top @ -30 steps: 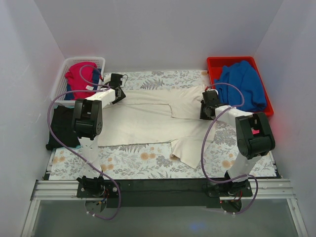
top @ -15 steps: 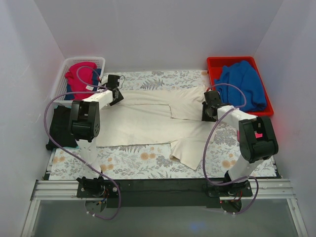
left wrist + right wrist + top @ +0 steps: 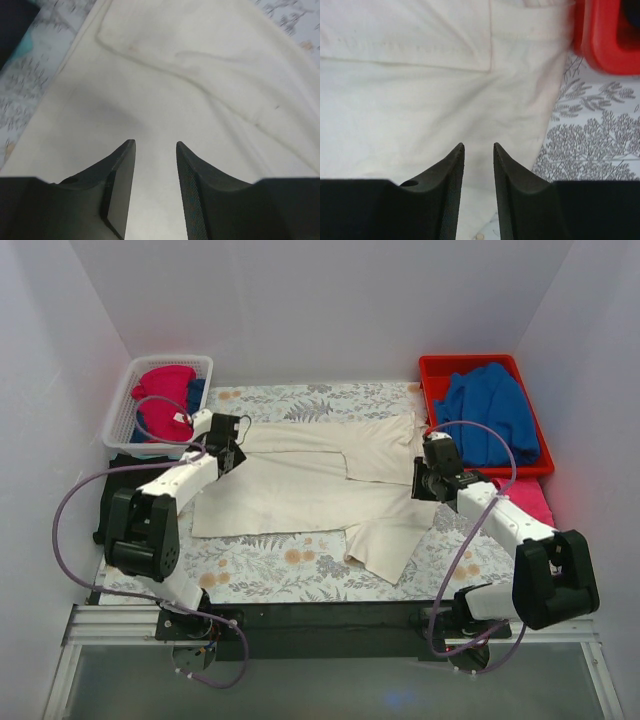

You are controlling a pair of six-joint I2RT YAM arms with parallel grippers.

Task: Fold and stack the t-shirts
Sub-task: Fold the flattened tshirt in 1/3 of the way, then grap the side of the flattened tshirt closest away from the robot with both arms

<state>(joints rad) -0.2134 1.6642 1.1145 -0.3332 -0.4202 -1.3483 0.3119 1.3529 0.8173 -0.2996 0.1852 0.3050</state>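
The cream-white long-sleeved t-shirt (image 3: 300, 480) lies spread flat on the floral tablecloth (image 3: 290, 565), with one sleeve folded toward the near side. It also fills the left wrist view (image 3: 190, 75) and the right wrist view (image 3: 410, 90). My left gripper (image 3: 228, 443) hovers over the shirt's left edge, open and empty (image 3: 155, 145). My right gripper (image 3: 428, 473) hovers over the shirt's right edge, jaws a little apart and empty (image 3: 478, 146). The black t-shirt (image 3: 120, 495) lies at the table's left edge, partly hidden by the left arm.
A white basket (image 3: 125, 405) with pink and blue cloth stands at the back left. A red tray (image 3: 440, 370) holding a blue garment (image 3: 490, 415) stands at the back right, its corner in the right wrist view (image 3: 605, 45). A pink cloth (image 3: 530, 502) lies near the right arm.
Both arms have risen a little and stretched outward. Both grippers have slid toward the near side along the shirt's edges. The cream shirt has not visibly shifted.
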